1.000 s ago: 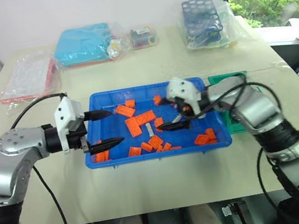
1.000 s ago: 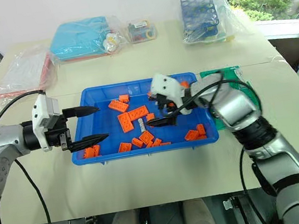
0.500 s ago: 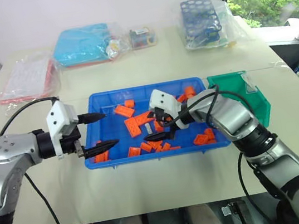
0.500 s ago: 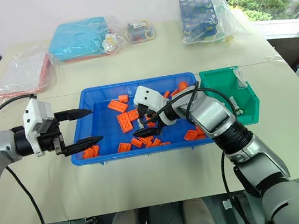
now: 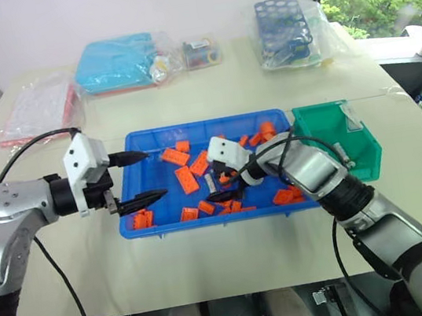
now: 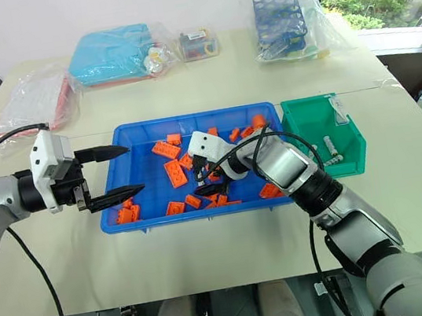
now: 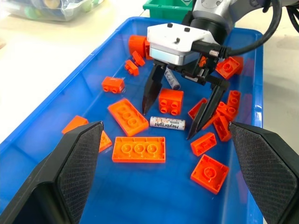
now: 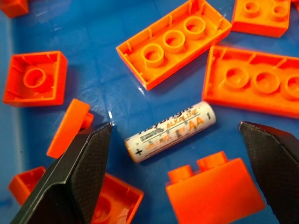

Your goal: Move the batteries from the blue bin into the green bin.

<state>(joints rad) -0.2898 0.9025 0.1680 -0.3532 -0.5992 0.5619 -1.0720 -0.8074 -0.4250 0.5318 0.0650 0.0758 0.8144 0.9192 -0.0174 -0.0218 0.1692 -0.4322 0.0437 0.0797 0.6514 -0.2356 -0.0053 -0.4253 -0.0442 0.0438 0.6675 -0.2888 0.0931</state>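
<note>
**Right now: our right jaws straddle a battery in the blue bin**

Down in the blue bin [image 6: 207,209], our right gripper [image 7: 175,116] hangs with its jaws spread wide, one finger on each side of a battery [image 7: 167,123] that lies flat on the blue floor. In the right wrist view the same battery [image 8: 170,131] sits between the two black fingers [image 8: 70,182], apart from both, its printed label facing up. We hold nothing with this gripper. A second battery [image 7: 172,80] lies farther back in the blue bin, partly under the right gripper's white housing.

Orange bricks [image 7: 138,149] are scattered all around the battery; a long one lies just beside it, and a small two-stud brick [image 7: 170,101] sits between the right fingers, next to the battery.

Our left gripper [image 5: 136,179] hovers at the left end of the blue bin with its jaws wide open and empty, the fingers pointing across the bin toward the right gripper.

The green bin [image 6: 324,141] stands on the tabletop [image 6: 208,246] against the right end of the blue bin. Several batteries [image 6: 327,146] already lie inside it.

Along the far side of the tabletop we see bagged packets [image 6: 118,54] and a blue rack with round holes [image 6: 282,12].
</note>
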